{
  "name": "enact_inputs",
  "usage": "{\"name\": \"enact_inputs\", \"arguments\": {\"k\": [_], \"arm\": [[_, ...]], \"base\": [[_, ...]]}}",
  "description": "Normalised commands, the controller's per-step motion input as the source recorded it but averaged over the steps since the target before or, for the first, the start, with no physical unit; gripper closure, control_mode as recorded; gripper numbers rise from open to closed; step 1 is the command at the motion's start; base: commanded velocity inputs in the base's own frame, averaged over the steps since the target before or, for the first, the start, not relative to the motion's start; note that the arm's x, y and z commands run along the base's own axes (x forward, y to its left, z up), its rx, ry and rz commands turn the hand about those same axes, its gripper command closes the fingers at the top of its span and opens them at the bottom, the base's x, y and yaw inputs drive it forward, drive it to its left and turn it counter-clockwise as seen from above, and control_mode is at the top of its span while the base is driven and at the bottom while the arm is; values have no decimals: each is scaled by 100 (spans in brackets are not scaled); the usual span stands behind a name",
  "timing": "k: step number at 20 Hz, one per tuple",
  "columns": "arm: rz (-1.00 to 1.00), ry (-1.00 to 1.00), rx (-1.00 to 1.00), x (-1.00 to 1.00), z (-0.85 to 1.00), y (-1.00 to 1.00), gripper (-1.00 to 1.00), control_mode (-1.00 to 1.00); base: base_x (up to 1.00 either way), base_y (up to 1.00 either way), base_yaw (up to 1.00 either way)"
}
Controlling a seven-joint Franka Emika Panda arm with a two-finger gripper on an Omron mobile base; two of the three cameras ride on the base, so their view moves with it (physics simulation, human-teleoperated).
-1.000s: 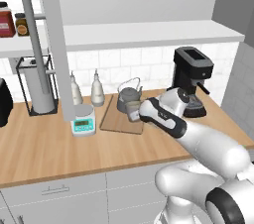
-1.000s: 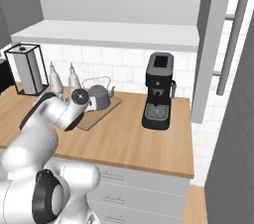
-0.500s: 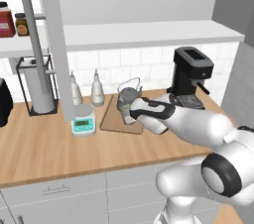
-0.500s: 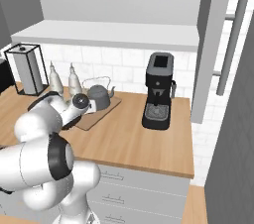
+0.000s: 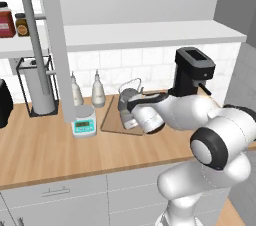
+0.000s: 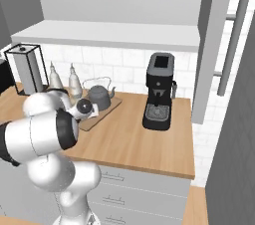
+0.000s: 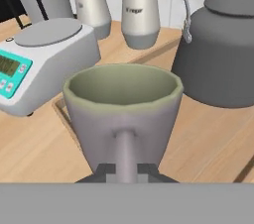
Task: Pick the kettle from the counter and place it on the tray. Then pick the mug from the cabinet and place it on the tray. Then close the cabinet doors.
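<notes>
One mug clamped by its handle in the claw, apparently over one tray bearing one kettle.

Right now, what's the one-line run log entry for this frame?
stage: placing mug | hand: shut on mug handle | mug: upright, over tray | kettle: on tray | cabinet doors: open

1 kettle, 1 mug, 2 bottles, 1 scale, 1 tray, 1 coffee mach., 2 jars.
</notes>
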Motion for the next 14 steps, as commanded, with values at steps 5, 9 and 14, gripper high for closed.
{"name": "enact_inputs", "arguments": {"k": [5, 9, 14], "arm": [[1, 0, -3, 24, -24, 0, 100, -100], [1, 0, -1, 31, -19, 0, 100, -100], [9, -1, -4, 27, -23, -1, 100, -100]], "base": [[0, 0, 0], [0, 0, 0], [0, 0, 0]]}}
